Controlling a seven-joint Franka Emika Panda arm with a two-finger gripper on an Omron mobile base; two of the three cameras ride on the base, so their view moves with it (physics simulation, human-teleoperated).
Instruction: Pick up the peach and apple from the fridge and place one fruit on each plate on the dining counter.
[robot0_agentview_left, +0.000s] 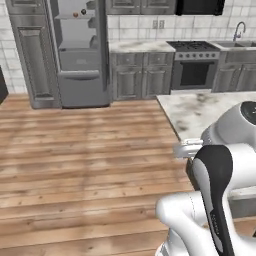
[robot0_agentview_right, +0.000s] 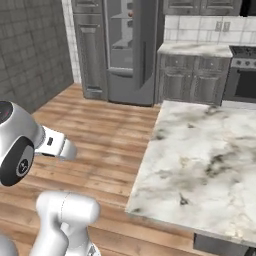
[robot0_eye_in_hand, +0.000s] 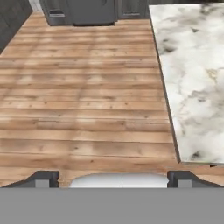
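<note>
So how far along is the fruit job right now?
Barely started. The fridge stands open across the wood floor, with small reddish fruit on an upper shelf. In the hand view the gripper has wide, empty jaws. The dining counter shows bare marble. Left: drive over, pick both fruits, plate them.

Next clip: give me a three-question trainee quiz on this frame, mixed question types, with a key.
1. True or false: the fridge stands open.
2. What lies between the robot and the fridge? A) a rug B) bare wooden floor C) a chair
3. What is the gripper holding?

Key:
1. True; pale shelves show, with a small red fruit on one.
2. B.
3. Nothing; the fingers stand wide apart, over floor beside the dining counter.
</note>
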